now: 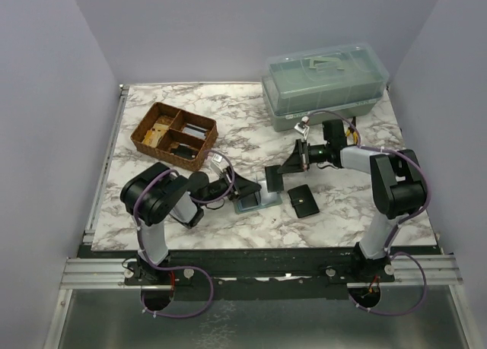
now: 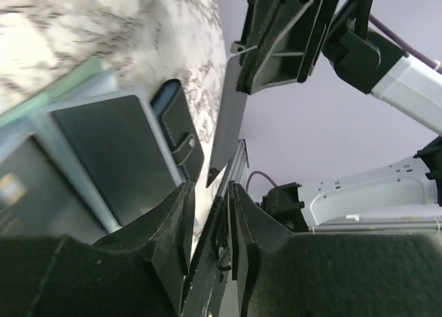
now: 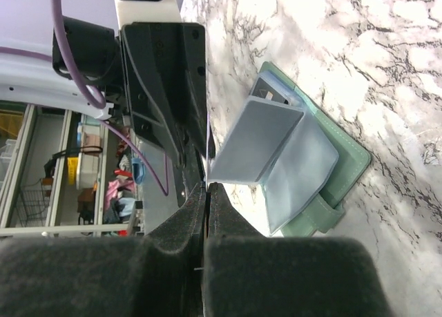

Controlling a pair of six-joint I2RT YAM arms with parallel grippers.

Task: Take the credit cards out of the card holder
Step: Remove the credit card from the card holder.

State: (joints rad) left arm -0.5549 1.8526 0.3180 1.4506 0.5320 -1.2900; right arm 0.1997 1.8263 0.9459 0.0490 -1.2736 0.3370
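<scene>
Card holder (image 3: 349, 166) lies open on the table (image 1: 342, 216) btw the arms. Right gripper (image 3: 207, 191) is pinched shut on one card (image 1: 272, 176), left gripper (image 2: 210, 203) fingers slightly apart. Cards prob light, stiff, slick, so grab a free edge imo.

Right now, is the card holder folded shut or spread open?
Spread open: the card holder lies unfolded on the marble table, its pale blue inner panels exposed.

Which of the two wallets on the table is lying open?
The sage-green card holder lies open, its inside showing; the black wallet beside it is snapped shut.
</scene>
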